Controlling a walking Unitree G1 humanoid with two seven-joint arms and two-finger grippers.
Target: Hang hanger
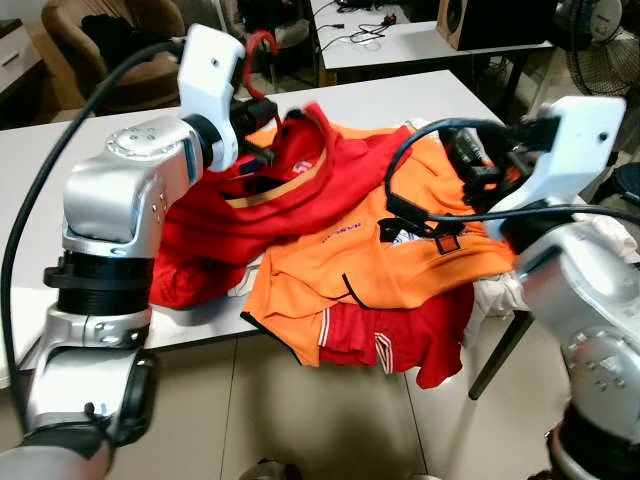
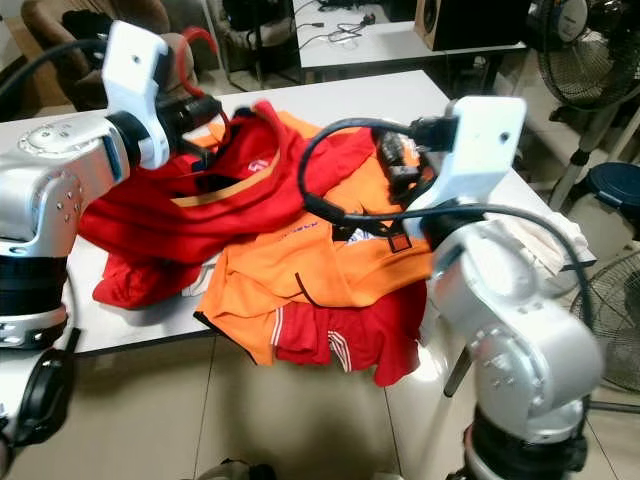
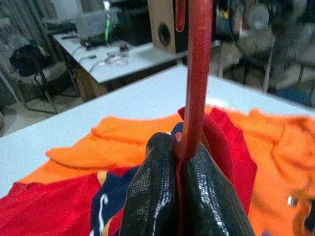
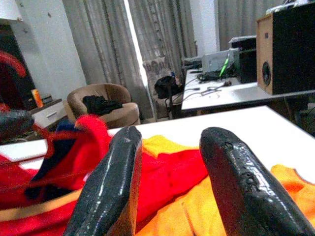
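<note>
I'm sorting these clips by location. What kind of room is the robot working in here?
Probably a living room used as a workspace: an armchair by curtains, a desk with cables, a wooden speaker, and a white table piled with shirts.

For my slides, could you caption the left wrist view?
Left gripper shut on red hanger above shirts.

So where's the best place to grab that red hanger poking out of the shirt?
Probably the straight neck just under the curved hook, pinched from the two sides, as the left gripper holds the red hanger now. The neck is thin, rigid and stands clear above the red shirt, while the hanger's shoulders are buried in cloth. That leaves the hook free for hanging.
</note>
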